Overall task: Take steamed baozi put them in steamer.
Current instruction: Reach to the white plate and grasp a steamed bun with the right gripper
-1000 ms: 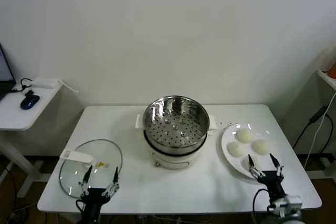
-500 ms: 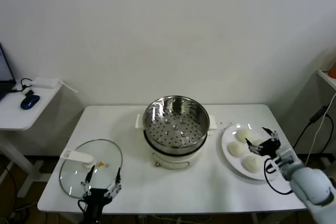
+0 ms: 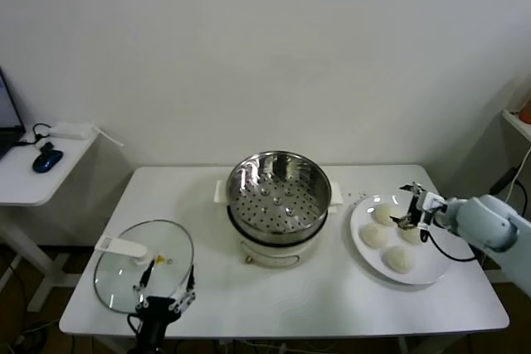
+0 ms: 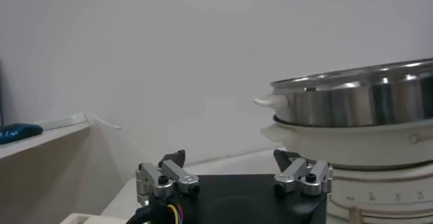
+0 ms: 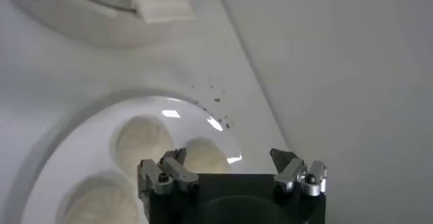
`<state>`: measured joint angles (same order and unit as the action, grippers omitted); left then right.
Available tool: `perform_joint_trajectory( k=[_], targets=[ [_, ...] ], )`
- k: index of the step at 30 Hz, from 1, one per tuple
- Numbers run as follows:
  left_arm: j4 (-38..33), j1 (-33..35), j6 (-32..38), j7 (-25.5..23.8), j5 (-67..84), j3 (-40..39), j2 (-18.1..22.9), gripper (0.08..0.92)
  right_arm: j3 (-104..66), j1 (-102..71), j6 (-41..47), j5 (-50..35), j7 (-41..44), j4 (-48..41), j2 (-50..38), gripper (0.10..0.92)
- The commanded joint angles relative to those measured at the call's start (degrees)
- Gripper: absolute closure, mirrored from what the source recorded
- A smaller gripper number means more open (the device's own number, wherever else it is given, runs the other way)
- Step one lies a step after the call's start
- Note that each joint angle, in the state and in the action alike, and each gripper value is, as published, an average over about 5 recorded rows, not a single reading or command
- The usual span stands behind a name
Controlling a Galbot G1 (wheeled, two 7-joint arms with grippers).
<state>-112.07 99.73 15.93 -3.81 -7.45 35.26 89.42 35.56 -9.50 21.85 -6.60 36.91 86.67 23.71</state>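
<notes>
Our right hand (image 3: 412, 209), released, hovers over 4 baozi (image 3: 387, 215) near the table's right edge; we should center, then descend.

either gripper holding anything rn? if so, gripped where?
Nothing held. The right gripper is open above the plate of baozi, touching none. The left gripper is open and empty near the glass lid.

The right gripper (image 3: 411, 207) reaches in from the right side on a bent arm, wrist angled down, fingers (image 5: 164, 172) spread wide apart. The left gripper (image 3: 165, 289) sits low at the near edge, pointing forward, fingers (image 4: 166, 175) likewise parted.
</notes>
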Motion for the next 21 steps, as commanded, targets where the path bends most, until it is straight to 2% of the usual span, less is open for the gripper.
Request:
perform_joint_trajectory(
  k=[1,8,14,21],
  targets=[
    [1.9,-0.8,0.6,-0.5,-0.6,0.1,-0.5,0.177,45.7,40.1,-10.3,0.3,17.1,-14.5,3.1,0.203],
    [3.1,-1.6,0.8,-0.6,-0.6,0.4,-0.7,0.177,47.1,38.9,-15.1,-4.6,23.1,-23.0,11.4,0.203],
    [3.8,-1.6,0.9,-0.7,-0.6,1.1,-1.0,0.177,41.8,32.5,-17.6,-3.4,22.7,-35.7,20.1,0.203],
    [5.0,-1.5,1.2,-1.0,-1.4,1.6,-1.1,0.177,33.8,25.2,-19.9,-1.6,22.0,-45.0,27.3,0.203]
  ],
)
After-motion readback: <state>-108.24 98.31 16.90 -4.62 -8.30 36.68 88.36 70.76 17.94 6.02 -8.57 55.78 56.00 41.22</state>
